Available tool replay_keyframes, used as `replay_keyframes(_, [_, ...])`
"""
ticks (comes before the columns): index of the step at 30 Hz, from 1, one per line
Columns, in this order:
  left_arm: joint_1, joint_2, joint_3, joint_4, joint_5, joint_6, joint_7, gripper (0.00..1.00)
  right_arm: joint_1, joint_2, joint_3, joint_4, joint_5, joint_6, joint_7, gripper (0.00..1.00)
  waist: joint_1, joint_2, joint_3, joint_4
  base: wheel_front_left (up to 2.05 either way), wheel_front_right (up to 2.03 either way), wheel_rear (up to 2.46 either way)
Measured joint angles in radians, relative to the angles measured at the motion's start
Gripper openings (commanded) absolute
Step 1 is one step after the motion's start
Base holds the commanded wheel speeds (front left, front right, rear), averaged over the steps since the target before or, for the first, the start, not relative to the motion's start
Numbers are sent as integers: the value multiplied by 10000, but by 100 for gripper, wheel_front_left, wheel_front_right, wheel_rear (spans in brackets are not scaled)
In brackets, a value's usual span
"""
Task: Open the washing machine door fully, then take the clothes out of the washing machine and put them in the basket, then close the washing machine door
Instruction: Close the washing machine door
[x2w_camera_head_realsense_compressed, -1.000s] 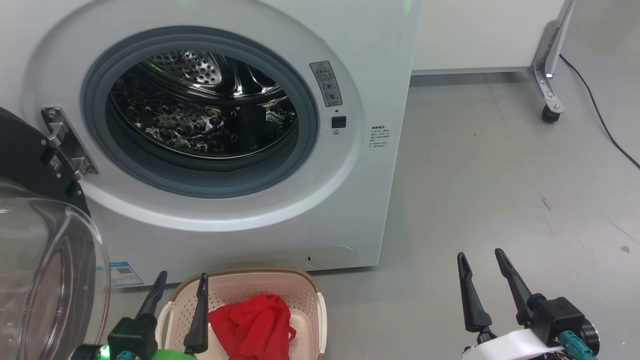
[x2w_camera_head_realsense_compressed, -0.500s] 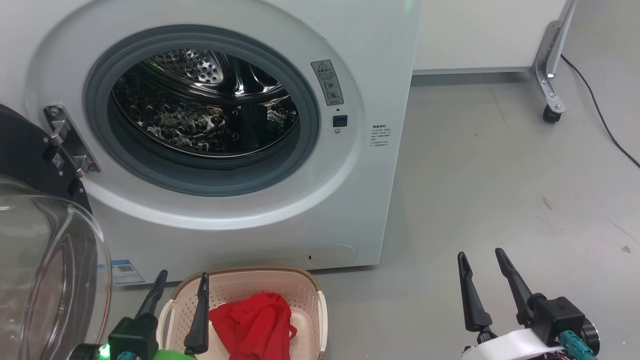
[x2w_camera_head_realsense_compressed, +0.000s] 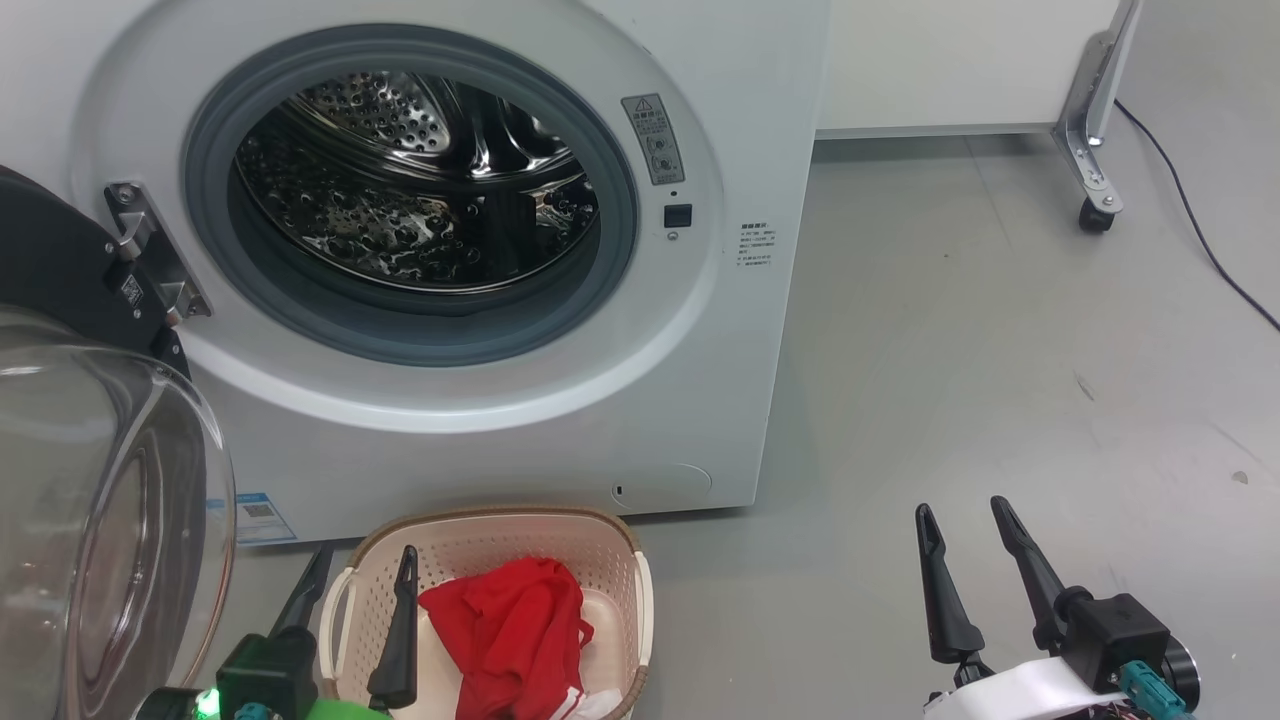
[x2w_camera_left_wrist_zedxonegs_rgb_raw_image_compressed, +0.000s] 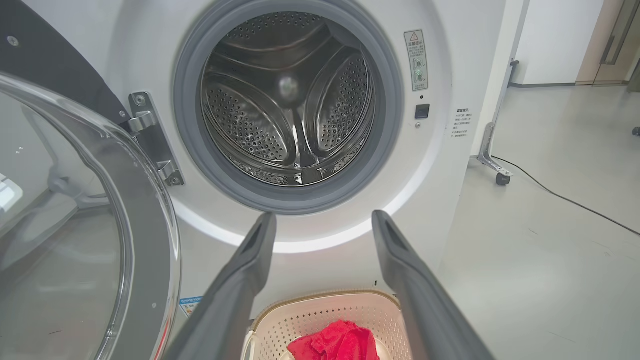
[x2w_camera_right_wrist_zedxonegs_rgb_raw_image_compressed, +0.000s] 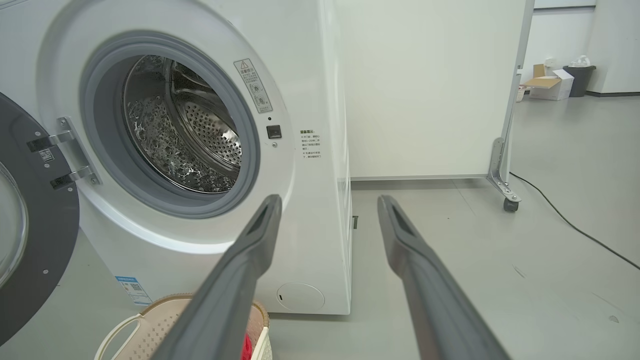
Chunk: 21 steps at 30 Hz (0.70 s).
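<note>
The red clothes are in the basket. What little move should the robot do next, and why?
Probably reach the open left tool toward the washing machine door to start pushing it shut. The red garment lies in the basket, the drum looks empty, and the door stands wide open.

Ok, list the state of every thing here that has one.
washing machine door: open, swung out to the left.
drum: empty, no clothes in it.
clothes: lying crumpled in the basket.
basket: upright on the floor before the washing machine, holding the clothes.
left gripper: open, empty.
right gripper: open, empty.
</note>
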Motion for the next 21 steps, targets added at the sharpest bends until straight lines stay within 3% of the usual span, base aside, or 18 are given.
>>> replay_keyframes(21, [116, -8, 0, -370, 58, 0, 98, 100, -2, 2, -4, 4, -2, 0, 0, 100, 0, 0, 49, -19, -102, 102, 0])
